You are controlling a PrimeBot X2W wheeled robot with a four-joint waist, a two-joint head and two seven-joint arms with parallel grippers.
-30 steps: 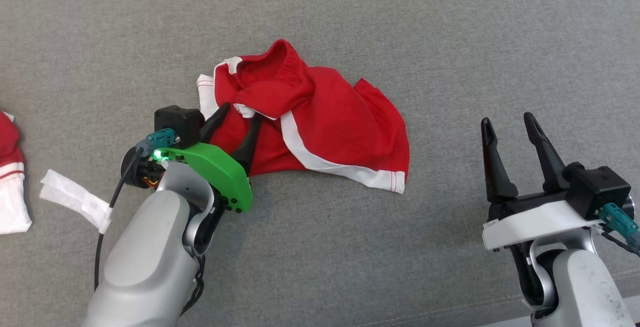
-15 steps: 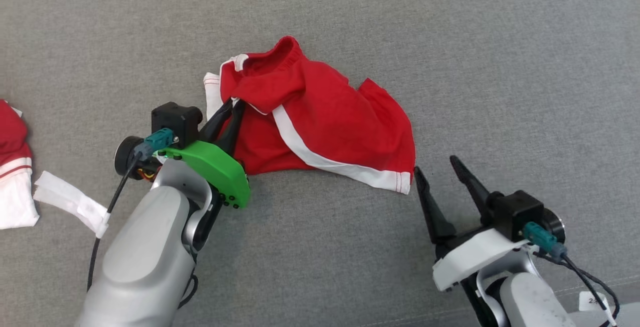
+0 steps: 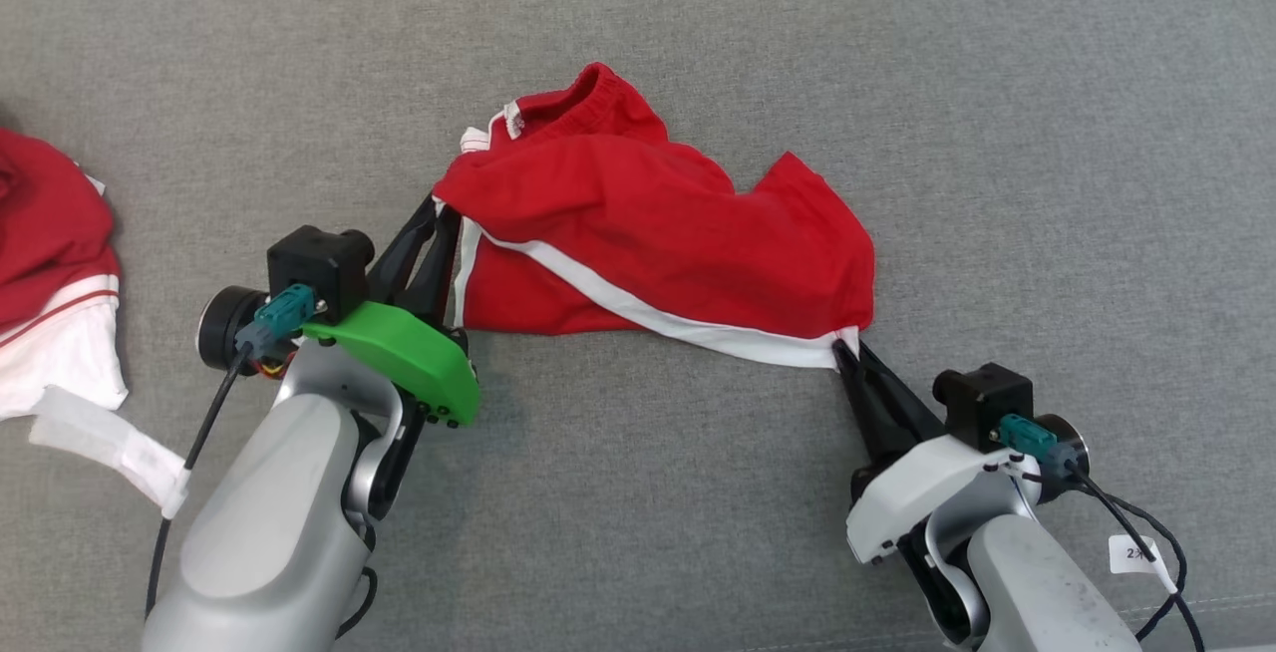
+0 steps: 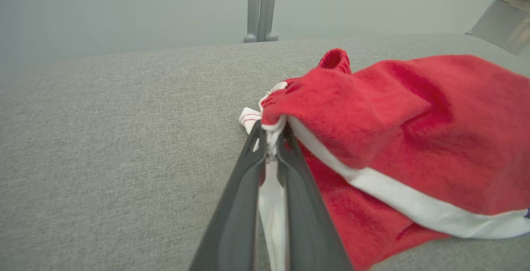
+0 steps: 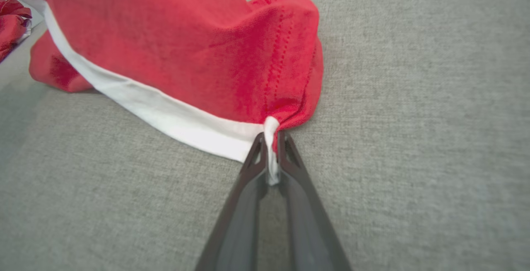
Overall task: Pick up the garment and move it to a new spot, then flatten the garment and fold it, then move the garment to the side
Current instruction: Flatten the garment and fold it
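the left gripper [image 3: 446,215] and right gripper [image 3: 843,349] each pinch a white edge of the garment [image 3: 648,223]. a red cloth [image 3: 50,223] lies left.

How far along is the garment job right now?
Done: both grasps are made. The left end effector is shut on the white-trimmed edge of the red garment, the right end effector on its white-hemmed corner. In hand: the pickup; the cloth is bunched, its middle apparently resting on the grey surface. Left: carrying it to a new spot, flattening, folding, and moving it aside.
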